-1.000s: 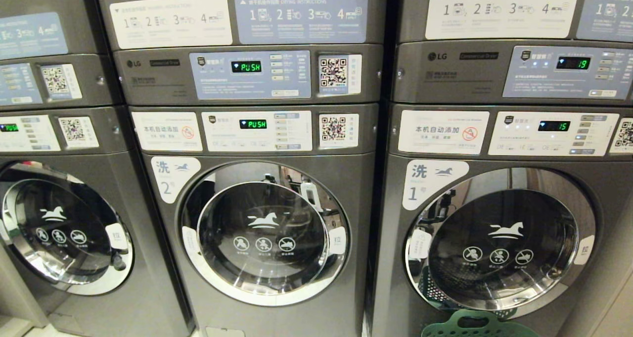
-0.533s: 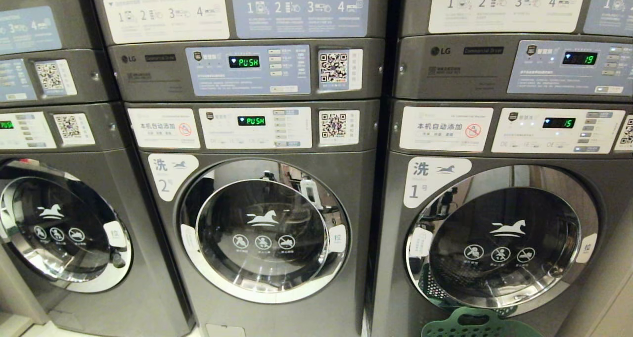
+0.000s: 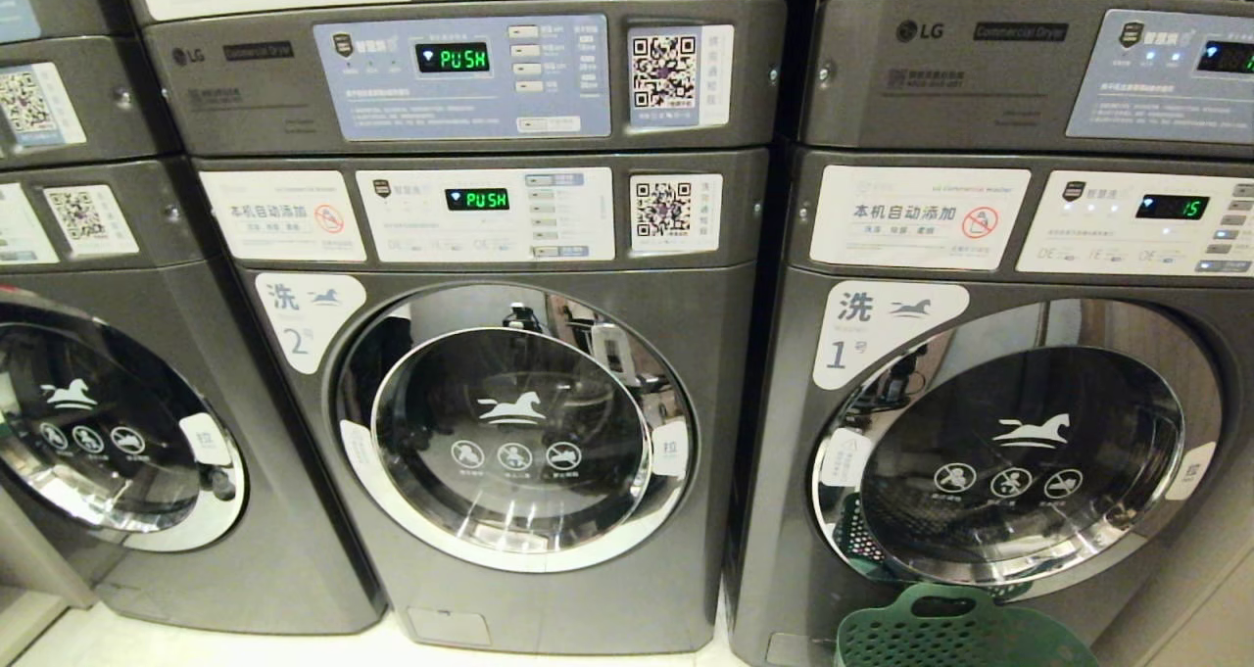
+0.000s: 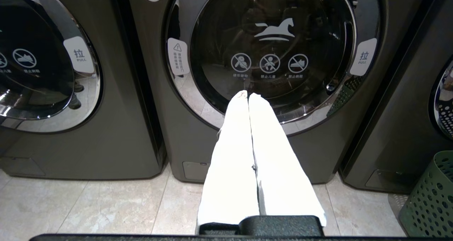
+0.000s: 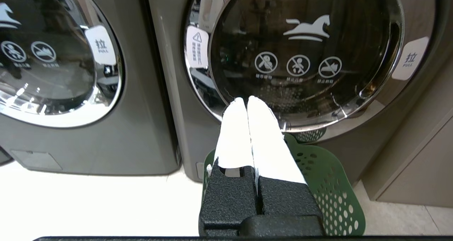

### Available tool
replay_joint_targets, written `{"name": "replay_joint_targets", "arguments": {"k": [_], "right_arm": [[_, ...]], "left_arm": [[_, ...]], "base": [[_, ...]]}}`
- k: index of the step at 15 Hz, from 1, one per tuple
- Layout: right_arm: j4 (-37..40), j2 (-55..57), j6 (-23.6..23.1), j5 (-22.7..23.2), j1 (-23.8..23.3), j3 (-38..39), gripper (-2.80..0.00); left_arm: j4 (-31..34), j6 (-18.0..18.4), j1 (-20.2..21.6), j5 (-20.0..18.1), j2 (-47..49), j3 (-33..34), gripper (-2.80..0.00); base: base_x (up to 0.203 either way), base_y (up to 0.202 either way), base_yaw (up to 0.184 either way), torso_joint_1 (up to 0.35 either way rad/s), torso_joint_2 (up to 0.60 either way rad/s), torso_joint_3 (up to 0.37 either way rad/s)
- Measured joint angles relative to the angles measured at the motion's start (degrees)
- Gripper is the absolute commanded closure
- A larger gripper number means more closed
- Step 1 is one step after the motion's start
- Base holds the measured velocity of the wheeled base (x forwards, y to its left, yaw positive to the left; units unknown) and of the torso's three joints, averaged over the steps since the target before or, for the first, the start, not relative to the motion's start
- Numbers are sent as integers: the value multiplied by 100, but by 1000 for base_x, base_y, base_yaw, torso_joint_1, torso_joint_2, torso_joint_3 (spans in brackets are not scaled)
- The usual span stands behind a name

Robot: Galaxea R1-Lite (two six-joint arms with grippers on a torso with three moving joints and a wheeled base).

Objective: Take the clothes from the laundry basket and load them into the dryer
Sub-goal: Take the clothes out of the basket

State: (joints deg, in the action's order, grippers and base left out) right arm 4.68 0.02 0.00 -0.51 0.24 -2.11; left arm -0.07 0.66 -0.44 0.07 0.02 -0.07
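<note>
The green perforated laundry basket stands on the floor in front of the right-hand machine marked 1, only its top rim and handle showing in the head view. It also lies under my right gripper as the laundry basket, and at the edge of the left wrist view as the laundry basket. No clothes show; the basket's inside is hidden. Of the dryer, only the upper control panel is in view. My left gripper points at the middle machine's door. Both grippers are shut and empty, outside the head view.
Three grey front-loading machines stand side by side, round doors shut: door 2, door 1 and a left one. Light floor tiles run in front. A beige cabinet side borders the right machine.
The whole head view has shifted: the machines sit higher in the picture and more of the basket and floor shows, so the camera has moved downward. Nothing in the scene itself moved.
</note>
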Motion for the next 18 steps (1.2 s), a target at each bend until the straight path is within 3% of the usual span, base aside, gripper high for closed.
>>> {"name": "replay_joint_targets", "arguments": {"k": [18], "right_arm": [[5,0,38,-1,0,-1,0]], "left_arm": [[-9,-22,0,0,0,-2,0]], "base": [[0,0,0,3,2,-198]]}}
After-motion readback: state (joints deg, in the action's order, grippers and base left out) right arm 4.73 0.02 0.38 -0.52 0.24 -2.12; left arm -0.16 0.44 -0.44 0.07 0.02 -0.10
